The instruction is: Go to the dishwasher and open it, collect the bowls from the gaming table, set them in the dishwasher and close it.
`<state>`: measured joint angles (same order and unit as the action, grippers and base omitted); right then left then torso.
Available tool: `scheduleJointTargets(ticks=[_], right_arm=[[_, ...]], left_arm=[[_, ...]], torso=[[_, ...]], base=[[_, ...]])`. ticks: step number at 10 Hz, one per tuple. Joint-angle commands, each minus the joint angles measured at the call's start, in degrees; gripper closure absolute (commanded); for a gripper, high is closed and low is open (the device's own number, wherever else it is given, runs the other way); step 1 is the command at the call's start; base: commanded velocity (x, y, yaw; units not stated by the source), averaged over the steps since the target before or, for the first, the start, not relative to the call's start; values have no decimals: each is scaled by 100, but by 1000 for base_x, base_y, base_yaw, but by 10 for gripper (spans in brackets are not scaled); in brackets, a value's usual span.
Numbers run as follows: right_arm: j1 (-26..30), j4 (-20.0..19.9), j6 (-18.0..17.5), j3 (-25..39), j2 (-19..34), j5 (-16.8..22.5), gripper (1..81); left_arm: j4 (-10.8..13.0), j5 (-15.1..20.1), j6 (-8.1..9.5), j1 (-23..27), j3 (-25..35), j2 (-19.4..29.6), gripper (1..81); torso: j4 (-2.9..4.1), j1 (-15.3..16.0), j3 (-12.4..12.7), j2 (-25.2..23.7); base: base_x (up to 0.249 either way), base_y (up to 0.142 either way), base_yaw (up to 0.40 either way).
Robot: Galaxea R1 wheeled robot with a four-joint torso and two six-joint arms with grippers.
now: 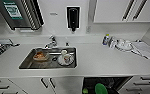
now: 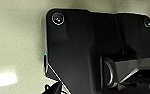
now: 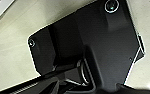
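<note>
Under the white counter (image 1: 96, 60) at the lower right, the dishwasher (image 1: 116, 82) stands open, its inside dark. In that opening sit two lime-green bowls: a larger one (image 1: 101, 88) and, to its left, a smaller one (image 1: 85, 91). The bottom edge of the head view cuts both off. The left wrist's dark plate (image 2: 91, 50) and the right wrist's dark plate (image 3: 91, 42) hang over pale floor. The gaming table is out of view.
A steel sink (image 1: 24, 65) in the counter holds a brownish dish (image 1: 40, 56) and a white cup (image 1: 64, 53) on a plate. A tap (image 1: 51, 42), a wall dispenser (image 1: 73, 17), a bottle (image 1: 105, 39) and white dishes (image 1: 123, 45) line the back. White cabinet doors (image 1: 63, 86) and drawers flank the dishwasher.
</note>
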<state>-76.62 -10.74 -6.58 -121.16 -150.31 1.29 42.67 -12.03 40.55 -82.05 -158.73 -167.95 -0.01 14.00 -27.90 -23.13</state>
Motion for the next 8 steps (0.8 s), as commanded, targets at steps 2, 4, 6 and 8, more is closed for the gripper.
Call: scheduleJointTargets(ticks=[2,4,6,8], right_arm=[[203,98,17,24,165,398,10],[221,107,17,6,139,399,10],[221,107,25,-38,95,407,10],[177,107,17,-344,-71,398,10]], left_arm=[[5,263,6,62,-61,42,10],[5,263,6,71,-61,33,10],[5,272,6,70,-61,33,10],[14,280,6,71,-61,33,10]], torso=[[0,0,0,0],[0,6,0,2],[0,0,5,-5],[0,4,5,-5]], base=[[0,0,0],[-73,0,0],[-86,0,0],[-98,0,0]])
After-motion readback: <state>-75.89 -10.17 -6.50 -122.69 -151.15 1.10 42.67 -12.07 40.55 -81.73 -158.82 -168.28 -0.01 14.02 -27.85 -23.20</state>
